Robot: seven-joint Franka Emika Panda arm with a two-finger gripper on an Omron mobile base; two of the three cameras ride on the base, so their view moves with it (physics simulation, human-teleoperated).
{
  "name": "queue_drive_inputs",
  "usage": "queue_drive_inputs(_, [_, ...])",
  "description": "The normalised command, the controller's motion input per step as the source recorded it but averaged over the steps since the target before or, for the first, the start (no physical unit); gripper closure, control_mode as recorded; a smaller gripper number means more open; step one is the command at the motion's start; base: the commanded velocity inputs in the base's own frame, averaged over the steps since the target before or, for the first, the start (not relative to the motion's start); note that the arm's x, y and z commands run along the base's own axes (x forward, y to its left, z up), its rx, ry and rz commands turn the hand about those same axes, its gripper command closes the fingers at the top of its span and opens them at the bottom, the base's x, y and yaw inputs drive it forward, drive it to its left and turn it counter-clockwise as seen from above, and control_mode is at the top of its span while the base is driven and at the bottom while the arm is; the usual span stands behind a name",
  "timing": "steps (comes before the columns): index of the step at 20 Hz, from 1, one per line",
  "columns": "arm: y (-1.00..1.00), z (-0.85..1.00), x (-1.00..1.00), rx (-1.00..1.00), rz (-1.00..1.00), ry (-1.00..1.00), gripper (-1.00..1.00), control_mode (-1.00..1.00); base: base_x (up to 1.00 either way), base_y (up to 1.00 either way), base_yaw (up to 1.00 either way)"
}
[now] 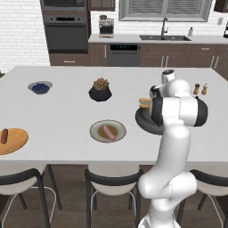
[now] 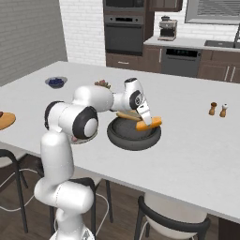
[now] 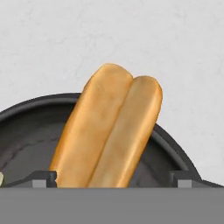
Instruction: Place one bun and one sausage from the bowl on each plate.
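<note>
Wide white bench [image 1: 67, 116] spread beneath and all around the pincer [image 3: 112, 180], carrying everything. Dark round bowl [image 2: 134, 136] directly under the pincer, rim curving past both fingertips [image 3: 43, 178] in the hand view. Pincer released, jaws spread wide, one tip either side of the bun [image 3: 109, 135] without closing on it; bun lying between the tips, propped on the bowl's far rim and jutting beyond it over the bench. Same bun seen orange at the bowl's right edge from the right base view, just below the hand. Pale grey plate [image 1: 107, 131] to the pincer's left, near the bowl, with a sausage [image 1: 108, 132] lying across its brownish centre. Orange wooden plate [image 1: 11, 140] much farther left, at the bench's edge, with another sausage [image 1: 4, 136] on it. Black plant pot [image 1: 100, 92] beyond and left of the pincer; small bowl of blueberries [image 1: 40, 87] farther left again. Two little shakers [image 2: 218, 109] well off to the pincer's right.
</note>
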Motion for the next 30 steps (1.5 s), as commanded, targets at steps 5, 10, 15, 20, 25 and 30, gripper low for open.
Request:
queue_drive_inputs(5, [0.00,-0.27,0.00,0.00,-0.04,0.00,-1.00,-1.00,0.00,0.00,0.00])
queue_drive_inputs(10, [0.00,-0.01,0.05,0.00,-0.05,0.00,-1.00,-1.00,0.00,0.00,0.00])
queue_drive_inputs(15, [0.00,0.01,0.00,0.03,-0.07,-0.03,-1.00,-1.00,0.00,0.00,0.00])
queue_drive_inputs(20, [0.00,0.00,0.03,0.00,-0.03,0.00,-1.00,-1.00,0.00,0.00,0.00])
queue_drive_inputs(25, [0.00,-0.09,0.04,0.00,-0.03,0.00,-1.00,-1.00,0.00,0.00,0.00])
queue_drive_inputs(30, [-0.04,-0.29,0.02,0.00,-0.04,0.00,1.00,-1.00,0.00,0.00,0.00])
